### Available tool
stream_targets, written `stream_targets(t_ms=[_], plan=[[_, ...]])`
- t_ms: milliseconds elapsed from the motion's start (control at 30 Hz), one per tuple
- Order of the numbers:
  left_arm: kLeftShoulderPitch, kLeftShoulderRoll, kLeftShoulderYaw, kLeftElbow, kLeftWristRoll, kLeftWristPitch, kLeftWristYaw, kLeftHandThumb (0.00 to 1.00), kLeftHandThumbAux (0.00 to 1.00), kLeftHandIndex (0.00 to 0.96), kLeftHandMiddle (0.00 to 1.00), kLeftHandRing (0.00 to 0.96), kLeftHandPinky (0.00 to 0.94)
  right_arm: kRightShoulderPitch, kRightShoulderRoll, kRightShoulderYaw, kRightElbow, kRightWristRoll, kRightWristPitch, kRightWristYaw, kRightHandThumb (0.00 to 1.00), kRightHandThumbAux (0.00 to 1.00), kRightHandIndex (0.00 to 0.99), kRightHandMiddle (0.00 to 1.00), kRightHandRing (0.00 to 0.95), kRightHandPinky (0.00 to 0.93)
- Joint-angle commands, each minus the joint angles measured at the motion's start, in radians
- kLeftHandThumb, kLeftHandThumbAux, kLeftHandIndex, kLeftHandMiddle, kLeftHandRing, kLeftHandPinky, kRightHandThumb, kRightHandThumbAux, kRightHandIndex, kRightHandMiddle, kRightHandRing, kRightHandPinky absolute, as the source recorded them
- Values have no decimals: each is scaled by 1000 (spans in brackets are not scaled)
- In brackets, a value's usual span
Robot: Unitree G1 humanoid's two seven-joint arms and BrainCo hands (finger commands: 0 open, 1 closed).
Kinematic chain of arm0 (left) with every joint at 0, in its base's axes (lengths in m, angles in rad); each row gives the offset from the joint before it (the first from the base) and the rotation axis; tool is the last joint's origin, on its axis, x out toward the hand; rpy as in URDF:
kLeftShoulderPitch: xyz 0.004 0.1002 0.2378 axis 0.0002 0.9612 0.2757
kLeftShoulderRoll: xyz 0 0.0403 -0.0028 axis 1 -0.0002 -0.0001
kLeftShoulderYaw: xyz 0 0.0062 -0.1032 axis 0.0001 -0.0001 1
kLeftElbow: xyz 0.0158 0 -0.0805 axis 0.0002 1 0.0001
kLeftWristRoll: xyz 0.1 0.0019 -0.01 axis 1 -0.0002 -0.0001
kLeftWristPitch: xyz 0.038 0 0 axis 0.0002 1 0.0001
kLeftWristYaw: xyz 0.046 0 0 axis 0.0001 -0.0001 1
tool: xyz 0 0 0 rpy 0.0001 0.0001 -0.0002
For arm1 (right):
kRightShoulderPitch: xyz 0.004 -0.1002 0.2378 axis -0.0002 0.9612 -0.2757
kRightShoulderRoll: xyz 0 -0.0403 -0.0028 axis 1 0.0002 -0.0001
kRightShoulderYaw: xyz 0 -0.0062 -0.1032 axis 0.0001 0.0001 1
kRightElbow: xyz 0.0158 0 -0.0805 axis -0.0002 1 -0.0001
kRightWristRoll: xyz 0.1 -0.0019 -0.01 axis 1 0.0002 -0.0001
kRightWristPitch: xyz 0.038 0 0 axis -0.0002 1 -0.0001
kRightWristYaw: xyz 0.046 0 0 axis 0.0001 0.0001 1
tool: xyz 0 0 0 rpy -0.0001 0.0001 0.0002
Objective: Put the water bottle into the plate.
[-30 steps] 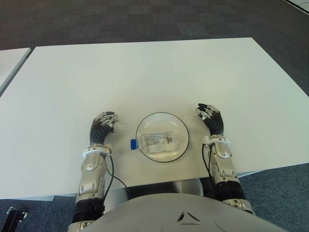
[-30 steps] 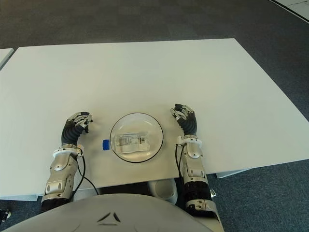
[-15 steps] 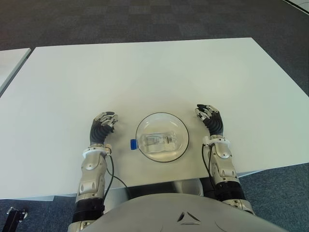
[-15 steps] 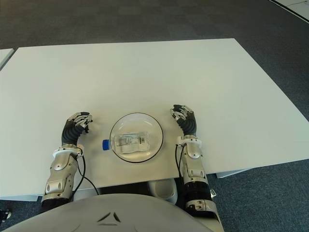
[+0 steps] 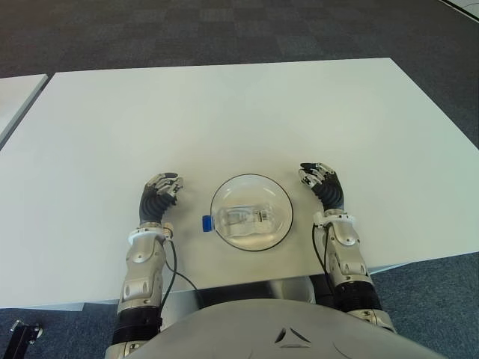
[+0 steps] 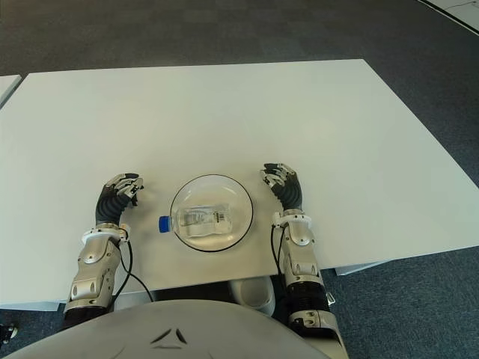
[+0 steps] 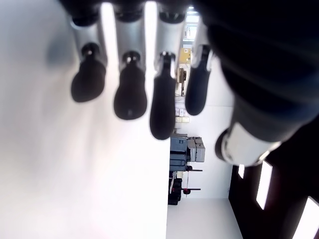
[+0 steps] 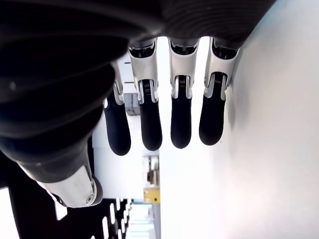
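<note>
A clear water bottle [image 5: 245, 218] lies on its side in a round glass plate [image 5: 278, 194] near the table's front edge; its blue cap [image 5: 206, 223] pokes out over the plate's left rim. My left hand [image 5: 160, 191] is to the left of the plate, fingers relaxed and holding nothing. My right hand [image 5: 320, 182] is just right of the plate, apart from it. Its fingers [image 8: 181, 122] hang loosely in the right wrist view, nothing between them. In the left wrist view the left fingers [image 7: 130, 94] are likewise empty.
The white table [image 5: 224, 112] stretches far ahead of the plate. A second white table edge [image 5: 16, 93] shows at the far left, with dark carpet [image 5: 224, 30] beyond.
My right hand has shifted slightly left, closer to the plate's right rim. The bottle, plate and left hand have not moved.
</note>
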Motion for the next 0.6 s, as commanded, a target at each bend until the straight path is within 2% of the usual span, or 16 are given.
stream_targets(t_ms=[33,600], plan=[[7,-6,-7,9,4,28,5,839,679,401,565,749,738,33,-5,16,9,-15,61,15,698,736,424,524,545,572],[9,-6,-9,4,7,18,3,839,678,402,564,749,740,36,-22,30,-25,-36,108,26,697,737,424,549,550,562]])
